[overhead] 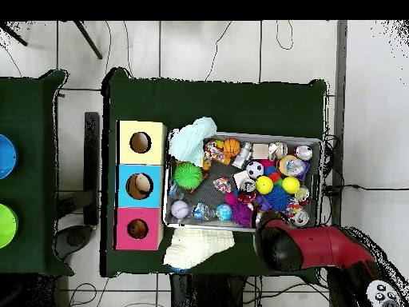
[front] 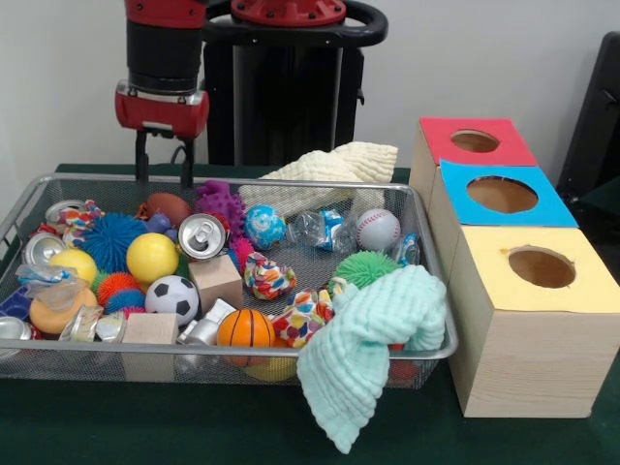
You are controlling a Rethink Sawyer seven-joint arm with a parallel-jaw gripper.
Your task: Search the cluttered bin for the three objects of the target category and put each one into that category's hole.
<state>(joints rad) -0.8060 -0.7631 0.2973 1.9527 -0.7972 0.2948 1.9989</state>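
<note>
A wire mesh bin (front: 87, 177) holds a jumble of balls, cans, wooden blocks and wrappers. Among them are a yellow ball (front: 152, 257), a soccer ball (front: 172, 297), a small basketball (front: 245, 329), a baseball (front: 378, 230), a green spiky ball (front: 365, 268), a crushed can (front: 201, 235) and a wooden block (front: 215, 281). My gripper (front: 164, 167) hangs open and empty just above the bin's far left part, over a brown football (front: 167, 206). In the overhead view the arm's wrist (overhead: 277, 240) covers the gripper at the bin's (overhead: 240, 133) lower edge.
Three boxes with round holes stand beside the bin: red (front: 475, 141), blue (front: 502, 195) and yellow (front: 541, 267). A mint cloth (front: 373, 339) drapes over the bin's near right corner. A cream cloth (front: 334, 167) lies on the far rim.
</note>
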